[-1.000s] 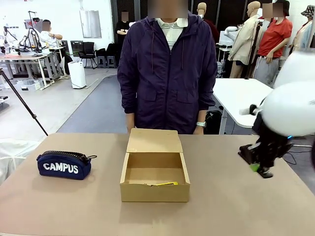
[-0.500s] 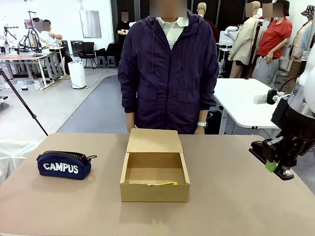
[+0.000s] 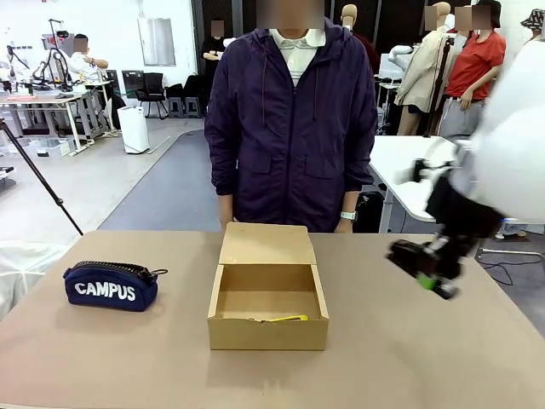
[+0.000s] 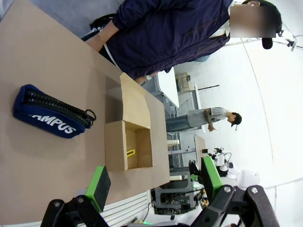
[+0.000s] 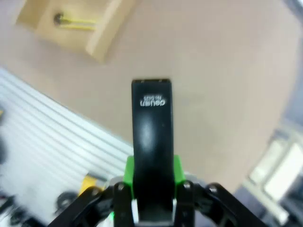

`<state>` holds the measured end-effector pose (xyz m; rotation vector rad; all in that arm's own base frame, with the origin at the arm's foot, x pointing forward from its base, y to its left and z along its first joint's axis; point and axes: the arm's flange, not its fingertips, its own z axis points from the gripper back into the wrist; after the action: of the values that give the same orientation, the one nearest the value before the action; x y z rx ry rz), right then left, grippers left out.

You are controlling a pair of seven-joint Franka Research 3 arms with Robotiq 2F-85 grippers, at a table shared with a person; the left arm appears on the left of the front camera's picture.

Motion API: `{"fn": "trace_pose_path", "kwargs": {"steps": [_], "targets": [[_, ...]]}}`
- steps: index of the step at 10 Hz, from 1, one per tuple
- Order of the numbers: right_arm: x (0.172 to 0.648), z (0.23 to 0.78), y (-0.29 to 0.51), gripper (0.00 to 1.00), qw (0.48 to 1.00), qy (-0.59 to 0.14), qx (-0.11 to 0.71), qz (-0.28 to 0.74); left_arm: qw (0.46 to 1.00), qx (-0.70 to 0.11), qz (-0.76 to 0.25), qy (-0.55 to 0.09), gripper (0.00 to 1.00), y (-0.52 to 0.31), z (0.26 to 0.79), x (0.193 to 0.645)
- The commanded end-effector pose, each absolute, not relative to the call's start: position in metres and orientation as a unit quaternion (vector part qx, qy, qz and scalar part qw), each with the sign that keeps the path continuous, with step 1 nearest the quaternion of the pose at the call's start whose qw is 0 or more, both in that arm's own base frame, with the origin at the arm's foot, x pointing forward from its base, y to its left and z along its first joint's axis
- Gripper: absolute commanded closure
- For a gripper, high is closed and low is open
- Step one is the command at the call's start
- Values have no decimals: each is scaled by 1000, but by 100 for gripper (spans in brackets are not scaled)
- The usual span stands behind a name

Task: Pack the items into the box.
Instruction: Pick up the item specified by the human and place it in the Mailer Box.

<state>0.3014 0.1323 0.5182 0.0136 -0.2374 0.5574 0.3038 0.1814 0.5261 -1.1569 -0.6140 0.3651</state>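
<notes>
The open brown box (image 3: 268, 331) sits mid-table with its flap lid laid back toward the person. Inside it lies the yellow-and-black utility knife (image 3: 285, 319), which appears as well in the left wrist view (image 4: 130, 153) and the right wrist view (image 5: 75, 21). My right gripper (image 3: 433, 277) hangs above the table to the right of the box, shut on the black stapler (image 5: 152, 142), which sticks out from between the green pads. In its own wrist view my left gripper (image 4: 154, 182) stands open, high above the table, with nothing between its fingers.
A navy "CAMPUS" zip pouch (image 3: 111, 286) lies on the left of the table. A person in a dark purple jacket (image 3: 292, 119) stands at the far edge behind the box. Bare tabletop (image 3: 400, 341) lies between the box and the right edge.
My right gripper, still holding the stapler, swung out to the right and has now come back left and a little higher, closer to the box. Nothing else moved.
</notes>
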Motion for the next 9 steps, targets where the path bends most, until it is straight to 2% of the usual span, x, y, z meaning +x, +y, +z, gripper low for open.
{"fn": "trace_pose_path", "kwargs": {"steps": [1,3,4,6,7,9], "targets": [[364,508,187,100,888,-139,41,437,771,-542,168,-288,0,181,527,304],[392,496,260,100,795,-167,59,581,771,-542,168,-288,0,181,527,304],[397,489,297,100,743,-156,82,646,771,-542,168,-288,0,181,527,304],[399,468,344,100,670,-155,101,719,771,-542,168,-288,0,181,527,304],[402,454,354,100,642,-149,114,744,771,-542,168,-288,0,181,527,304],[408,445,355,100,630,-146,108,755,771,-542,168,-288,0,181,527,304]]}}
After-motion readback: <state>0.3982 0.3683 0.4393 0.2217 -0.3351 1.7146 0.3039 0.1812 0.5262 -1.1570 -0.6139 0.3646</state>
